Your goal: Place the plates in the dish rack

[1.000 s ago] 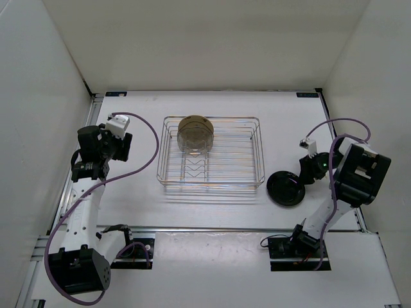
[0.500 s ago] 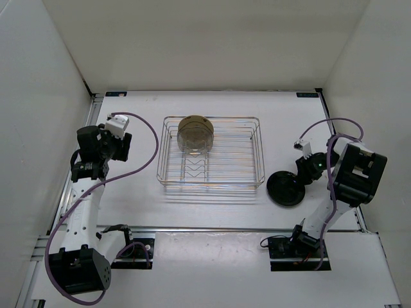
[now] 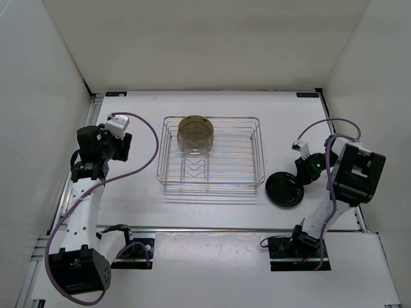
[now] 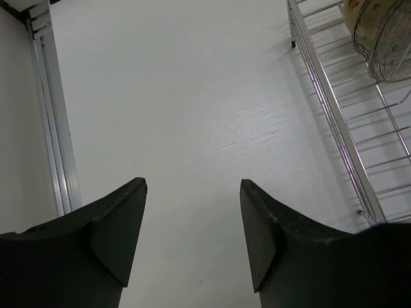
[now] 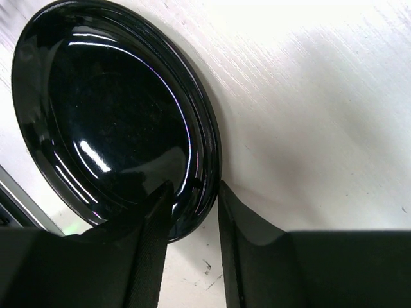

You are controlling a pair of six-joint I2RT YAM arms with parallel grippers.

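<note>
Right pincer (image 5: 194, 187) astride rim of black plate (image 5: 109, 109), flat on desk (image 3: 141, 192) right of dish rack (image 3: 260, 154); jaws narrowed, firm grip impossible to tell. Left pincer (image 4: 192, 186) wide open, empty, left of rack. Other plates (image 3: 194, 133) on edge inside rack.

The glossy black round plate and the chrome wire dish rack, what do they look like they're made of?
The glossy black round plate is likely glazed ceramic or hard plastic. Its mirror-like surface throws sharp highlights, but the look alone can't decide which. The chrome wire dish rack looks like thin metal rods with a bright plated finish, and shiny reflective lines run along each wire.
</note>
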